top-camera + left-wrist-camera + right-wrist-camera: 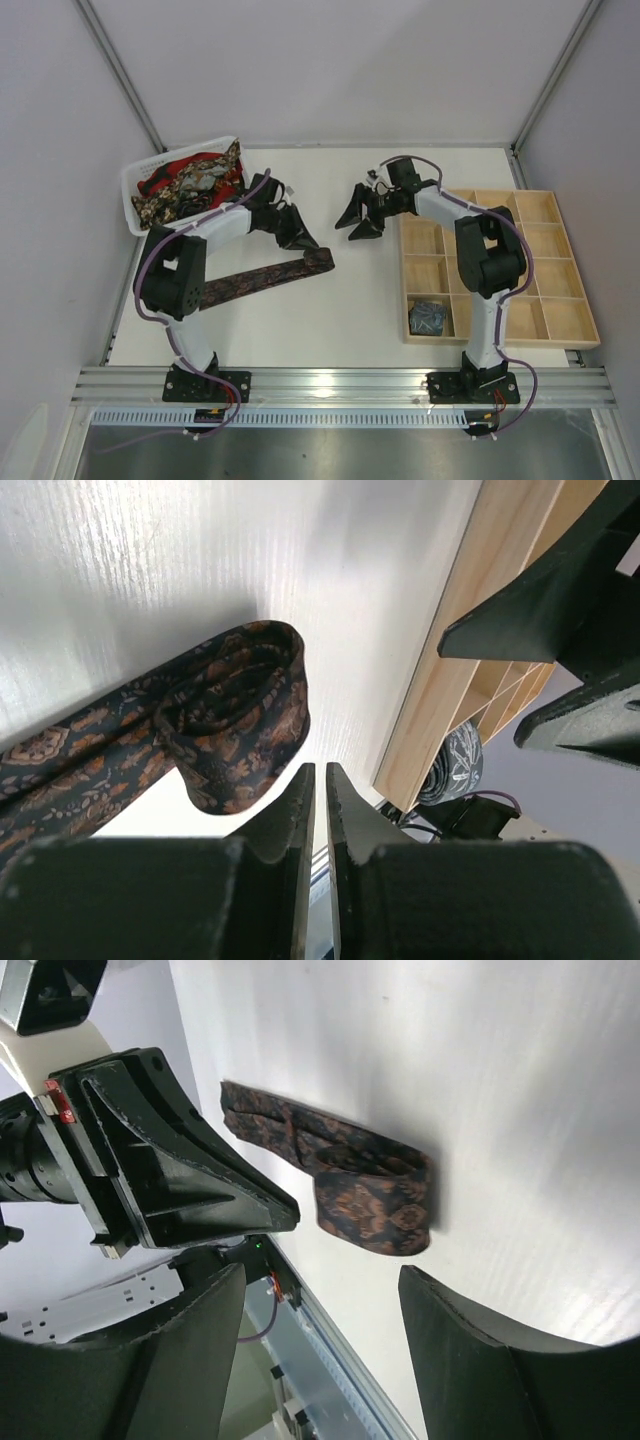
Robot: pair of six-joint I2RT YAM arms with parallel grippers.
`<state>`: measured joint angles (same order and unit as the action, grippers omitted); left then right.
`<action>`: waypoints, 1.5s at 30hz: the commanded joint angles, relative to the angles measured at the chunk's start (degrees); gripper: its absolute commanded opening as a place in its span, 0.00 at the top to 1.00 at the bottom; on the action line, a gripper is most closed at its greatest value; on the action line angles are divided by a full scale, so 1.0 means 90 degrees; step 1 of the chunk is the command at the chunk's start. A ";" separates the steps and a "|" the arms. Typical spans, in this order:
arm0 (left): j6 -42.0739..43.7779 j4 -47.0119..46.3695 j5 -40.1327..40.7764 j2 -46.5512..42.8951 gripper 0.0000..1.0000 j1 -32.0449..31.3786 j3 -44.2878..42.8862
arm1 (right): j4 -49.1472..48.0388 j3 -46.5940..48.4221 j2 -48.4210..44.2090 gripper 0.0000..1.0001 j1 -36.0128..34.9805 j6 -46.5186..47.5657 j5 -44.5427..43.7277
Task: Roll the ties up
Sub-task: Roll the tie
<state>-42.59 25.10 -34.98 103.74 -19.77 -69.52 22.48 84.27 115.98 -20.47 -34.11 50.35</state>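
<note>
A dark brown-maroon tie [262, 276] lies flat on the white table, and its right end is folded into a loose coil [320, 260]. In the left wrist view the coil [235, 715] sits just past my left gripper [320, 772], whose fingers stand almost together with nothing between them. Seen from above, my left gripper [298, 236] hangs just over and behind the coil. My right gripper [360, 218] hovers open to the right of the coil. In its own view it [320, 1274] has wide-spread fingers, and the coil [375, 1198] lies beyond them, apart from both.
A white basket [133, 195] at the back left holds several loose ties [190, 182]. A wooden compartment tray [560, 265] lies on the right, with a rolled grey-blue tie [430, 316] in a front cell. The table's front rail [340, 382] runs by the arm bases.
</note>
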 commanded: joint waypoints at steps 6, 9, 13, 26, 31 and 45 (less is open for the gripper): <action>0.0015 -0.0113 -0.0176 0.0309 0.87 -0.0040 0.0009 | -0.0017 -0.0203 0.0472 0.31 -0.0050 0.0547 0.0655; 0.0044 -0.0172 -0.0185 0.0377 0.87 -0.0040 0.0155 | -0.0017 -0.0301 0.0579 0.28 -0.0050 0.0606 0.0743; -0.0033 -0.0396 -0.0146 0.0309 0.87 -0.0020 0.0409 | 0.0061 -0.0311 0.0765 0.25 -0.0137 0.0820 0.0841; 0.0123 -0.0543 -0.0049 0.0260 0.88 0.0253 0.0780 | 0.0032 0.0129 0.1380 0.27 -0.0489 0.0948 0.0832; 0.0123 -0.0670 -0.0078 0.0348 0.88 0.0253 0.0839 | 0.0100 0.0431 0.1614 0.29 -0.0597 0.0938 0.0812; 0.0103 -0.0875 -0.0137 0.0387 0.88 0.0273 0.1015 | -0.0046 0.0773 0.1976 0.43 -0.0890 0.0519 0.0685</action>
<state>-42.52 18.41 -35.83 106.85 -17.69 -61.12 23.22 89.49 131.96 -27.62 -28.32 57.91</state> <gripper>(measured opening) 0.120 0.583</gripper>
